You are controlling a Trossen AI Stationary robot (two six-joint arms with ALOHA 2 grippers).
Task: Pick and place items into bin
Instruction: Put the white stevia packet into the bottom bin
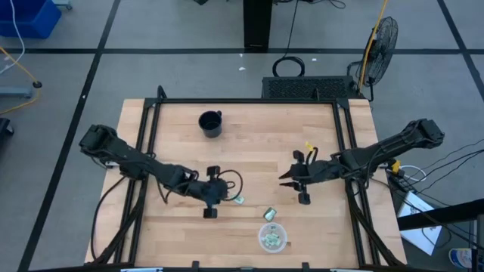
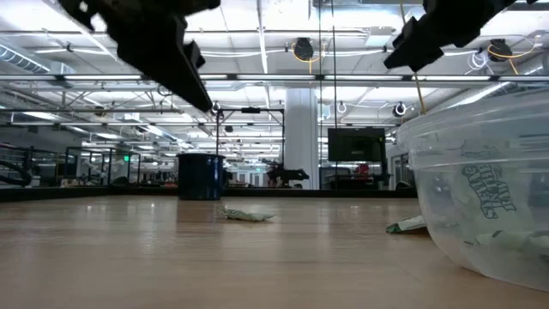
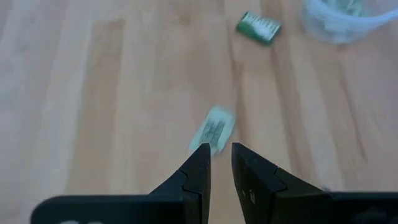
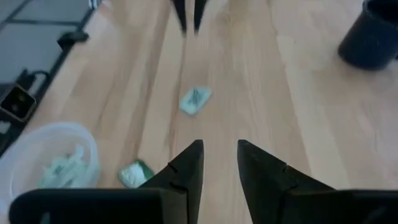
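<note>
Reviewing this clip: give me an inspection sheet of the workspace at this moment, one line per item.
Surface: wooden table, bare apart from the items below.
Job's things: clear bin near the front edge, holding several packets; loose packet lies flat by the left gripper; second packet lies just outside the bin.
Clutter: black mug upright toward the back.
Grippers: left gripper above the loose packet, fingers slightly apart, empty; right gripper raised over mid-table, open, empty.
Cables: black loop at the left wrist.
Surroundings: fan and floor cables beyond the table; no person seen.
</note>
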